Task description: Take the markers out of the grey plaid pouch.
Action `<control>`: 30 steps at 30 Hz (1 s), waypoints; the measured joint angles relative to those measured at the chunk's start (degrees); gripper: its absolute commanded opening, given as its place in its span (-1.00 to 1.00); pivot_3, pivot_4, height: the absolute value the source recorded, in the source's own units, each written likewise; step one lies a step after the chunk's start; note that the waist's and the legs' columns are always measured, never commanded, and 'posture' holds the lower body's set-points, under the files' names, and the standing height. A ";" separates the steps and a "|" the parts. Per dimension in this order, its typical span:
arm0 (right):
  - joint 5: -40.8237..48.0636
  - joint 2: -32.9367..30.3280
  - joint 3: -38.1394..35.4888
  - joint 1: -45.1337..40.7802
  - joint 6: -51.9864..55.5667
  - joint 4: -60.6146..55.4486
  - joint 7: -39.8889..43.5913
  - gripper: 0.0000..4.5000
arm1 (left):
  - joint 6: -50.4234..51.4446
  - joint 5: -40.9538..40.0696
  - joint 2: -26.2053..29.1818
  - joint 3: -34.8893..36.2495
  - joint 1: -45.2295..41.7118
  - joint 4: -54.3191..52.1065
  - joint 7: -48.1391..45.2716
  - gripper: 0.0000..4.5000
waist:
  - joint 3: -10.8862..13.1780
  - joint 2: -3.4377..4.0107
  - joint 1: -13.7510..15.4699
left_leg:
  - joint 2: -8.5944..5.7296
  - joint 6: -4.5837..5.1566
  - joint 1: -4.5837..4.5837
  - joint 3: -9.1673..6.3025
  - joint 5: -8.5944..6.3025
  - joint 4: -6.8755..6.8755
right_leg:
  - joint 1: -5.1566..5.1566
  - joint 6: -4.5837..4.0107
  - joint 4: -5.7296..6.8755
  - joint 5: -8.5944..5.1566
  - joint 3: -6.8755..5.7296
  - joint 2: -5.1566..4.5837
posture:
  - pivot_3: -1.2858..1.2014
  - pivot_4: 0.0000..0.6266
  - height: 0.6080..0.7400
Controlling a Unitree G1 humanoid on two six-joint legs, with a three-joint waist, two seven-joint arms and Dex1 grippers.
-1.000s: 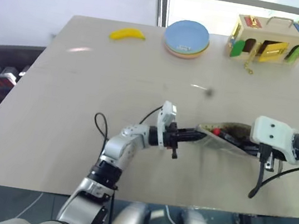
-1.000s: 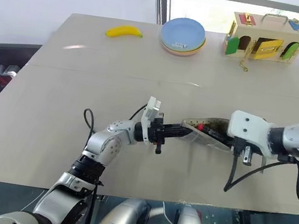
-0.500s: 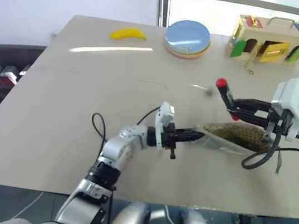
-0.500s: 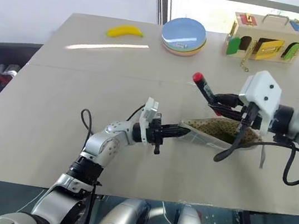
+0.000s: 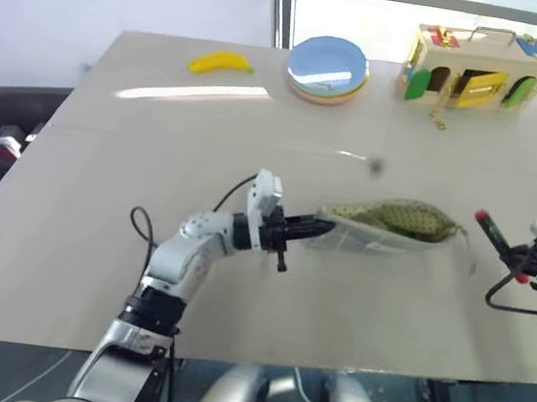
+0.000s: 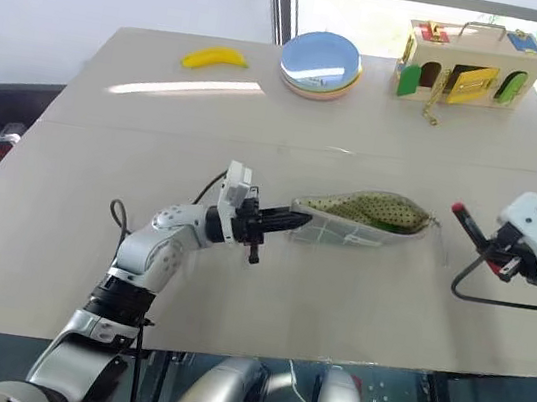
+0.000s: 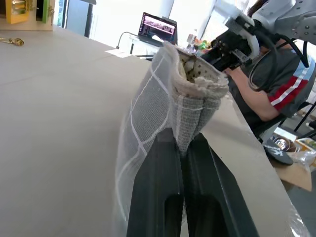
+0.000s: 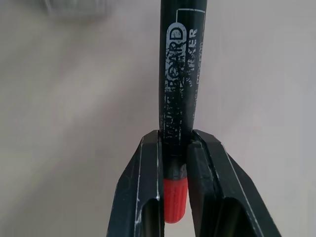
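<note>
right now the grey plaid pouch [image 5: 381,223] lies on its side near the middle of the bench [image 5: 93,225], a soft flat fabric sleeve with thin pale grid lines outside and an olive-tan dotted lining showing along its gaping upper edge. the left pincer [image 5: 317,230] is clamped tight on the pouch's near end, its two black fingers [image 7: 158,192] pinching the bunched woven cloth. well apart, off toward the bench's right edge, the right pincer [image 5: 505,253] grips a dark marker [image 8: 178,94], a slim smooth stick with white lettering and a red end, squeezed between its narrow fingers and clear of the pouch. the bench top is pale, matte and smooth. at its far side sit a yellow banana [image 5: 220,61], a stack of pastel plates [image 5: 328,67] and a wooden toy box [image 5: 479,67] before a bright window.
</note>
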 measured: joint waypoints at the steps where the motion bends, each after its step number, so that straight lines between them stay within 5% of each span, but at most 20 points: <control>1: -1.04 0.00 0.80 0.18 -0.80 0.80 -0.09 -0.90 | 0.00 -0.06 0.38 0.10 0.64 -0.60 0.02 -1.00 | 0.00 0.00 0.01 | 0.00 0.00 0.00 0.00 0.00 0.01 | 0.00 0.00 0.00 0.00 0.00 0.00 | 0.03 -0.52 1.00; 8: -6.49 2.80 5.22 -3.28 -7.31 7.47 -1.11 0.39 | 0.93 -0.64 1.43 1.68 3.25 -4.05 1.97 -1.00 | 0.02 0.02 0.29 | -0.01 0.00 -0.01 0.01 0.00 0.00 | -0.01 0.00 -0.02 0.00 0.00 0.00 | 0.03 -0.52 1.00; 17: 4.61 9.70 0.60 -14.66 -0.04 -2.89 -0.45 0.39 | 1.74 -0.88 0.76 1.46 5.21 -6.02 3.27 -1.00 | 0.03 0.02 0.47 | 0.00 0.00 -0.02 -0.02 -0.01 -0.03 | -0.01 0.00 -0.04 0.00 -0.01 0.00 | 0.03 -0.52 1.00; 24: 22.32 11.89 -2.37 -17.71 11.99 -18.20 2.70 -0.90 | 2.14 -1.22 0.50 0.03 6.26 -6.32 3.11 -1.00 | 0.03 0.00 1.13 | -0.05 0.02 -0.21 -0.24 -0.02 -0.01 | 0.00 0.00 -0.24 0.00 -0.23 -0.08 | 0.03 -0.52 1.00; 30: 28.23 11.76 -2.19 -15.00 14.70 -21.11 4.78 -0.98 | 2.65 -1.31 -0.62 -0.30 7.16 -6.32 3.57 -1.00 | 0.03 0.00 0.91 | -0.04 0.02 -0.17 -0.23 -0.01 0.00 | 0.01 0.00 -0.17 0.00 -0.22 -0.07 | 0.03 -0.52 1.00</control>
